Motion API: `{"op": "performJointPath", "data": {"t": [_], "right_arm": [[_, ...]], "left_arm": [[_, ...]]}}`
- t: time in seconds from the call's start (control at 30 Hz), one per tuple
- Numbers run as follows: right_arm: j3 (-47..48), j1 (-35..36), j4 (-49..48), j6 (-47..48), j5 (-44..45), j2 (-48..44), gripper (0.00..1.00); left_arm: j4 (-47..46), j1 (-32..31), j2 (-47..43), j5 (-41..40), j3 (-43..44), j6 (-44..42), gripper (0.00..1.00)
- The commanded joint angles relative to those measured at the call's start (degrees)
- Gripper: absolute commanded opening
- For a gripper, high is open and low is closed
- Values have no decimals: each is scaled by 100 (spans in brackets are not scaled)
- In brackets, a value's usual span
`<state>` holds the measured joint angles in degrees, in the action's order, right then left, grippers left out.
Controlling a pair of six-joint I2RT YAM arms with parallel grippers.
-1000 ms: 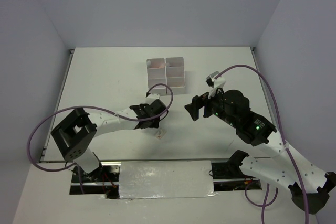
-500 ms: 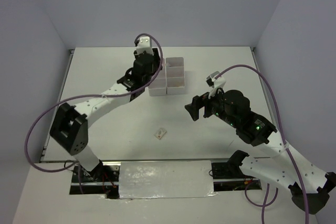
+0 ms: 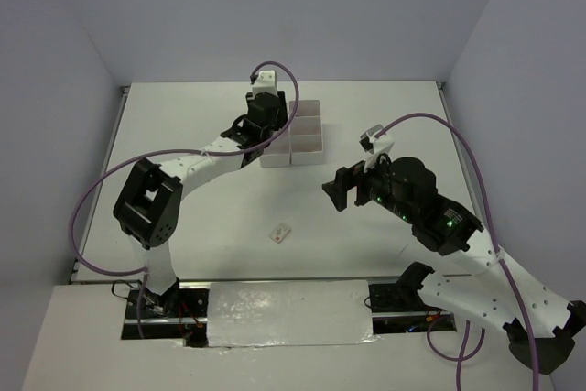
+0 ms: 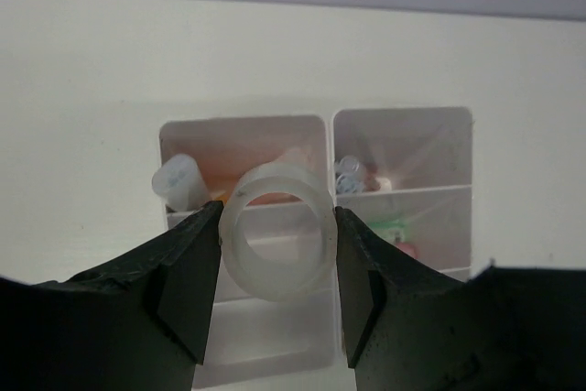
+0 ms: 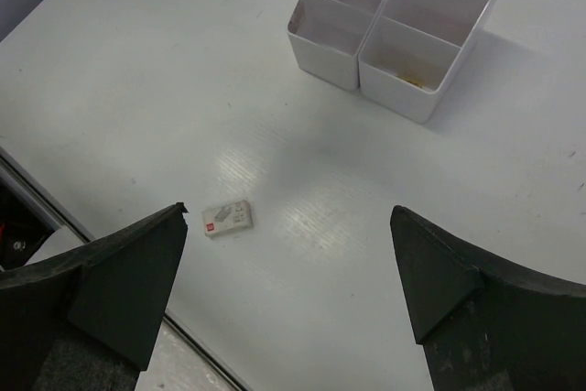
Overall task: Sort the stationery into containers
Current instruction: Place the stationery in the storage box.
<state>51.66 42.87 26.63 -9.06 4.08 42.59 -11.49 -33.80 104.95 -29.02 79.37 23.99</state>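
**Tape ring gripped over the boxes by your left end effector**

You are working on a smooth white worktop (image 3: 201, 217) closed in by pale lilac walls. A purple cable (image 3: 275, 69) is looping over the left arm's wrist. In the top view that arm is reaching across and covering the left edge of the block of six white square open-topped boxes (image 5: 394, 43). One small white rectangular eraser with a red mark (image 5: 227, 218) is lying flat in the open, well apart from the block and nearer the arm bases.

Your left end effector (image 4: 277, 235) is hovering over the block. Its two black fingers are pressing on either side of a cloudy, clear tape ring (image 4: 275, 283). The ring is standing on edge between them with its hole facing the wrist camera. It is hanging above the left column of boxes as that camera sees them, but you cannot tell which box lies directly below it.

Your right end effector (image 5: 288, 217) is hanging wide open and holding nothing. It is above bare worktop, with the eraser near its left finger.

The boxes are showing thin, glossy walls. The far-left one is holding a translucent cylinder (image 4: 179, 180) and peach-orange shapes, and some of the others are holding small blurred items.
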Motion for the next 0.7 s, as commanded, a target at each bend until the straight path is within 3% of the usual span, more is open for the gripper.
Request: {"op": "performJointPath", "data": {"t": [0.0,0.3,0.67], "right_arm": [[-15,11,-150,80,-47,30,100],[-24,19,-141,89,-126,48,100],[-33,11,-150,97,-170,83,100]], "left_arm": [[-344,-12,-150,63,-317,176,0],[-583,-4,166,107,-317,45,6],[-609,23,325,265,-325,-35,26]]}}
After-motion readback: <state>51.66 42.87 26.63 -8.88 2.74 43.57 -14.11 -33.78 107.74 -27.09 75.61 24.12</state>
